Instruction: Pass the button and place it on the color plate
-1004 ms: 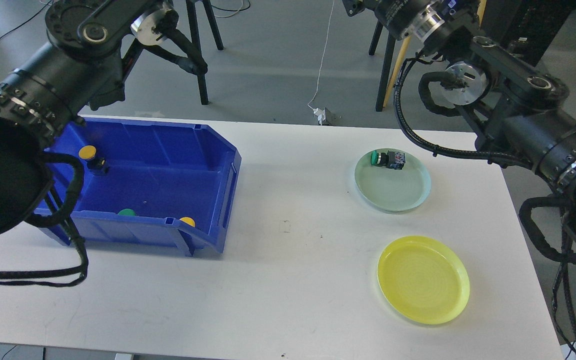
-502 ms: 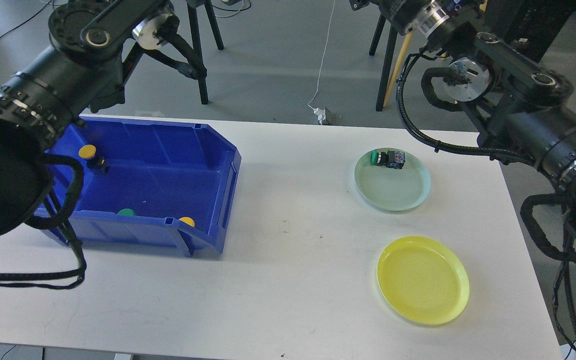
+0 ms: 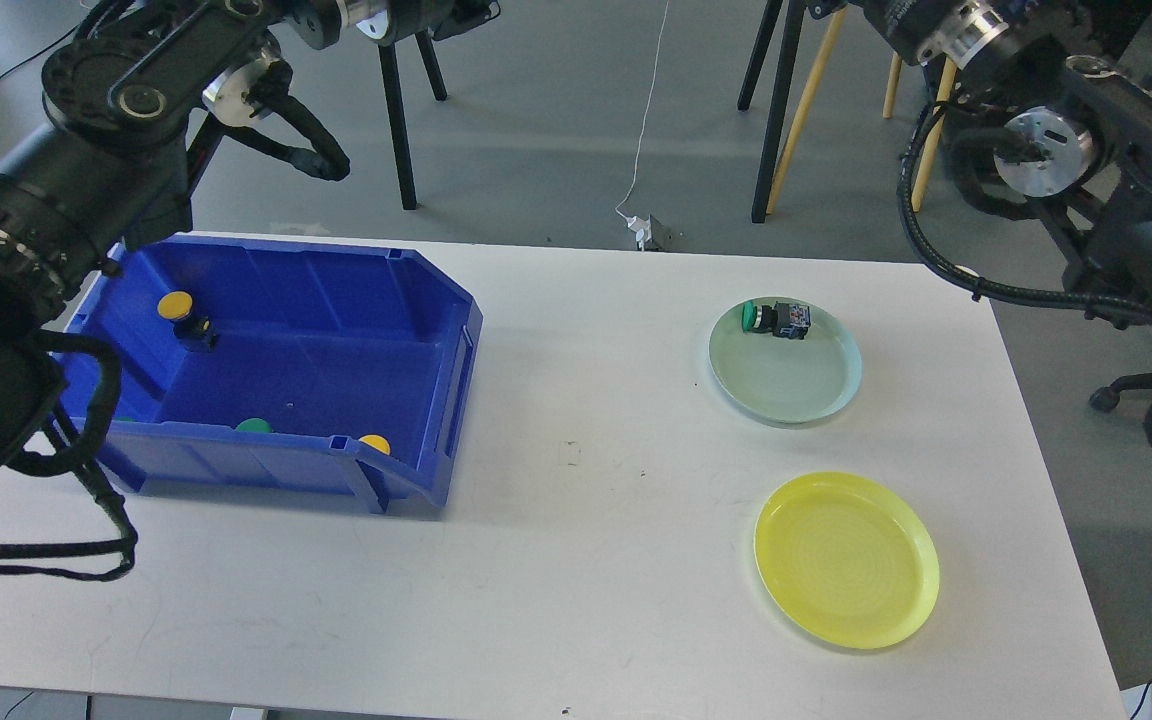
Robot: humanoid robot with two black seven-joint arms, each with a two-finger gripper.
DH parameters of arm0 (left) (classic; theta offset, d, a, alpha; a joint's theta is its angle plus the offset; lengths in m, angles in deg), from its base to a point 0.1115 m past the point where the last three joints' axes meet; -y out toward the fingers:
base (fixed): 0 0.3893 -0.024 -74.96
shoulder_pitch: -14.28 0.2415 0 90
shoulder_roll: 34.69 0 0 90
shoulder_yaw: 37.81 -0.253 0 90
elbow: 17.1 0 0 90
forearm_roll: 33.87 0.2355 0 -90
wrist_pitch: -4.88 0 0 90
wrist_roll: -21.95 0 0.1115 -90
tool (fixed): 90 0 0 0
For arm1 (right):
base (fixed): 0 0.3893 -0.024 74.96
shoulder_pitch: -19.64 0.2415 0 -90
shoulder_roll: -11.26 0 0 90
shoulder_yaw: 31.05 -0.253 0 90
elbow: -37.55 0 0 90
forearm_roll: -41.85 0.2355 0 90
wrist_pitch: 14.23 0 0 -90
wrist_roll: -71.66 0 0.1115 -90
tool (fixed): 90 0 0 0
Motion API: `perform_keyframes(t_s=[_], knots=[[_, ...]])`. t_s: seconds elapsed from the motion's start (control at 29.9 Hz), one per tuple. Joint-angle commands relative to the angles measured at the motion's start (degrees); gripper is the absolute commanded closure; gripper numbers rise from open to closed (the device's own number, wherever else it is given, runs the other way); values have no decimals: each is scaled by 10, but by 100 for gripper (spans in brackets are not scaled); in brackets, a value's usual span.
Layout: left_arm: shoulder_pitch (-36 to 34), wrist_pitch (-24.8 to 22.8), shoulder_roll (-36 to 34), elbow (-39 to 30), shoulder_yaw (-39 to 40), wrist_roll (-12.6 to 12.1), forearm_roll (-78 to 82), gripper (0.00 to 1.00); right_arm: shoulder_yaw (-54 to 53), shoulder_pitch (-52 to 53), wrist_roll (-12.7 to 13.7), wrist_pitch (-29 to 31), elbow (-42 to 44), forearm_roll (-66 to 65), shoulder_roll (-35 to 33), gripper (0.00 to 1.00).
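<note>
A bin (image 3: 436, 330) sits left on the table (image 3: 576, 560); two plates (image 3: 816, 400) lie right.

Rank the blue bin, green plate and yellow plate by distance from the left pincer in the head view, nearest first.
1. blue bin, left side, below the left pincer.
2. green plate, far right.
3. yellow plate, near right.

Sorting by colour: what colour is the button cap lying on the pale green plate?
Green, seen in the head view: the button on the plate.

Both arms' jaws lie beyond the top edge.
</note>
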Motion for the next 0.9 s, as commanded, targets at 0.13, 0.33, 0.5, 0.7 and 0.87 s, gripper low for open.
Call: perform_keyframes(t_s=[0.13, 0.33, 0.5, 0.7, 0.87], knots=[[-15, 0, -16, 27, 8, 6, -2, 1, 144, -90, 0, 0, -103, -4, -131, 87], [-40, 0, -19, 27, 6, 7, -1, 1, 273, -176, -1, 0, -281, -28, -288, 86], [-46, 0, -15, 26, 8, 7, -1, 1, 294, -252, 0, 0, -344, -84, -344, 86], [-52, 0, -4, 25, 8, 13, -1, 1, 296, -297, 3, 0, -338, -96, -340, 84], [-53, 0, 2, 25, 8, 13, -1, 1, 294, -311, 3, 0, -313, -98, -288, 75]])
